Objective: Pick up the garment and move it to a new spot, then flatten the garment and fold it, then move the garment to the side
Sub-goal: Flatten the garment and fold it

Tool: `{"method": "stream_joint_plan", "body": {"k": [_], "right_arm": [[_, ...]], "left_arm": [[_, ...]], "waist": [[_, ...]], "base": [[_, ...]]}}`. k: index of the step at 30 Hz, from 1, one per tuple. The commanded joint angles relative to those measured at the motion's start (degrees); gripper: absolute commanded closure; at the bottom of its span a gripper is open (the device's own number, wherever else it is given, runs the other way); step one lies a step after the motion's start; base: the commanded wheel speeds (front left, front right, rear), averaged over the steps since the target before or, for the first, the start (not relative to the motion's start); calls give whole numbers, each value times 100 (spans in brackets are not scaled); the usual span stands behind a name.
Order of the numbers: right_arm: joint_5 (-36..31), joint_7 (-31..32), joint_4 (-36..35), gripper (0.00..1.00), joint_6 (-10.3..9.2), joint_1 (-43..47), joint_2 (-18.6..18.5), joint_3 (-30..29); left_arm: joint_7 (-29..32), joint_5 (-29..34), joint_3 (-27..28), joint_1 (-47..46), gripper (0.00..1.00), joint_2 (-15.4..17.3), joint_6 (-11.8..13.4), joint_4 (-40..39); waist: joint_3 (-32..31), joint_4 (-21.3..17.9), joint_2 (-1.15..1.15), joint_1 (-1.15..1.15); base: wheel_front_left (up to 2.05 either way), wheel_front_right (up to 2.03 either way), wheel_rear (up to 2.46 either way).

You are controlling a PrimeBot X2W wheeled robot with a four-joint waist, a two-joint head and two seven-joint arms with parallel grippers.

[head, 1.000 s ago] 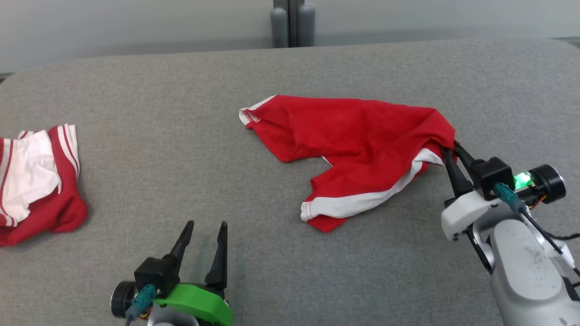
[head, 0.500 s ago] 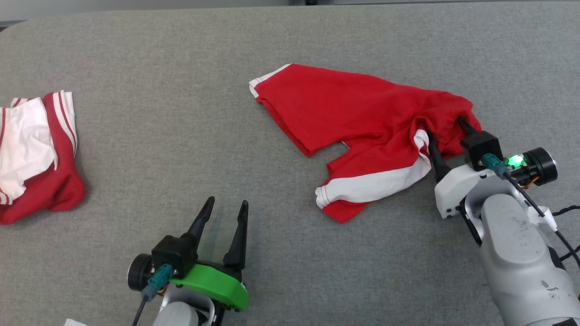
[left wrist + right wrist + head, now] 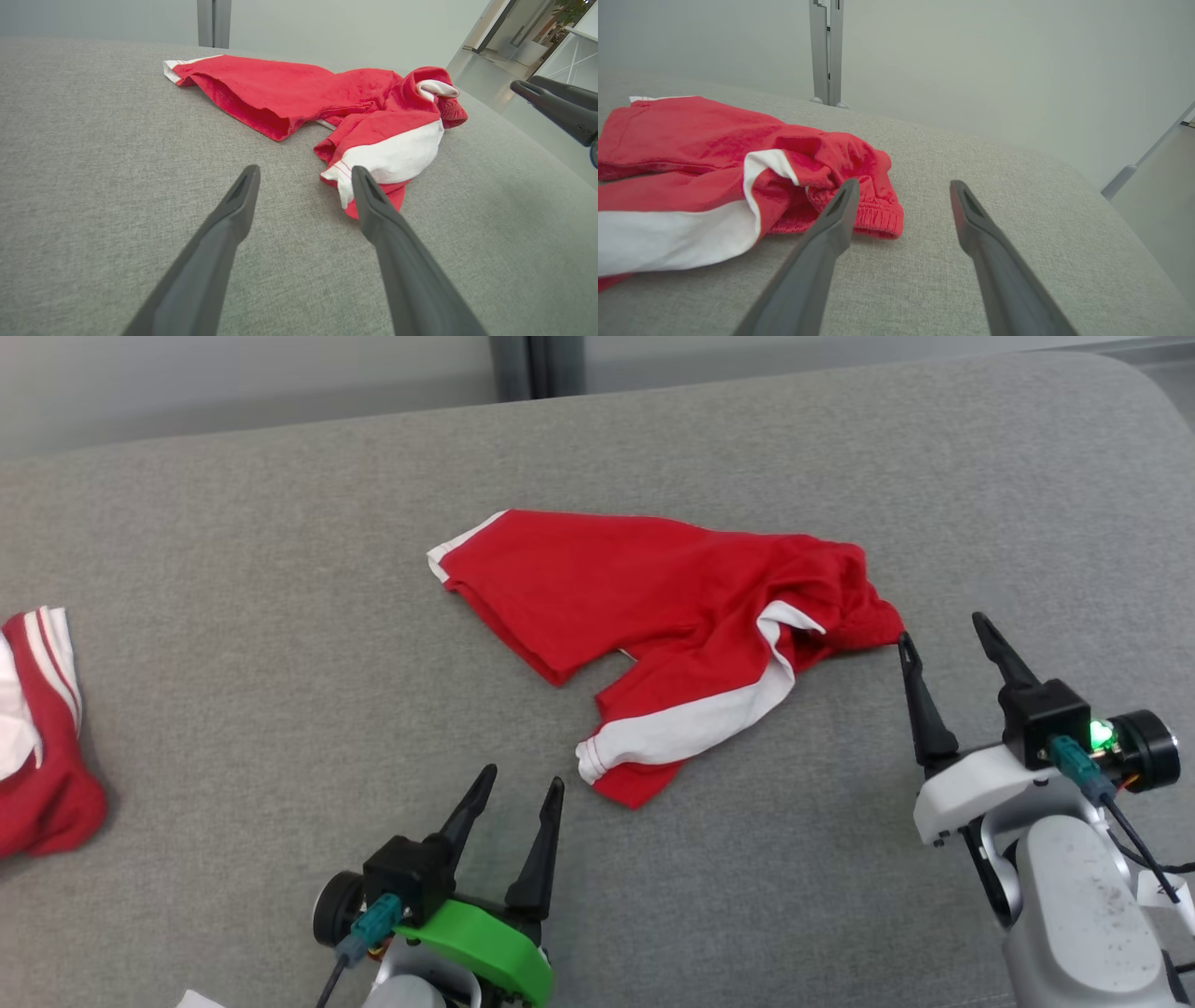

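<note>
Garment (image 3: 653, 607) lying crumpled on table (image 3: 233, 616); right gripper (image 3: 941, 629) sitting spread, empty, just beside it; left gripper (image 3: 524, 777) hovering spread, empty.

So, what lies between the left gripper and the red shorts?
Nothing. In the head view, only a short strip of bare grey surface separates the left gripper from the shorts.

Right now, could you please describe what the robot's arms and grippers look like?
The left gripper has a bright green base, the right gripper a white base beside a green light. Each has two long, dark, tapering jaws and a black block with a teal cable plug.
</note>
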Motion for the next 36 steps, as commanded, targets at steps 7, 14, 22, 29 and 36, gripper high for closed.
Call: {"method": "stream_joint_plan", "body": {"k": [7, 14, 22, 29, 36], "right_arm": [[258, -12, -78, 0, -8, 352, 11, 279], [437, -13, -95, 0, -8, 408, 10, 508], [543, -12, -82, 0, -8, 399, 10, 612], [586, -13, -29, 0, -8, 385, 10, 639], [593, -12, 98, 0, -8, 579, 10, 605]], "left_arm": [[4, -265, -321, -225, 0, 32, -12, 308], [5, -258, -277, -391, 0, 69, -12, 679], [5, -90, 7, -453, 0, 54, -12, 804], [5, -263, 53, -524, 100, 44, -12, 824], [5, -204, 668, -244, 100, 33, -12, 262]], "waist": [[-56, -676, 0, 0], [53, -921, 0, 0], [123, -995, 0, 0], [85, -962, 0, 0], [-173, -499, 0, 0]], "base": [[0, 0, 0], [0, 0, 0], [0, 0, 0], [0, 0, 0], [0, 0, 0]]}}
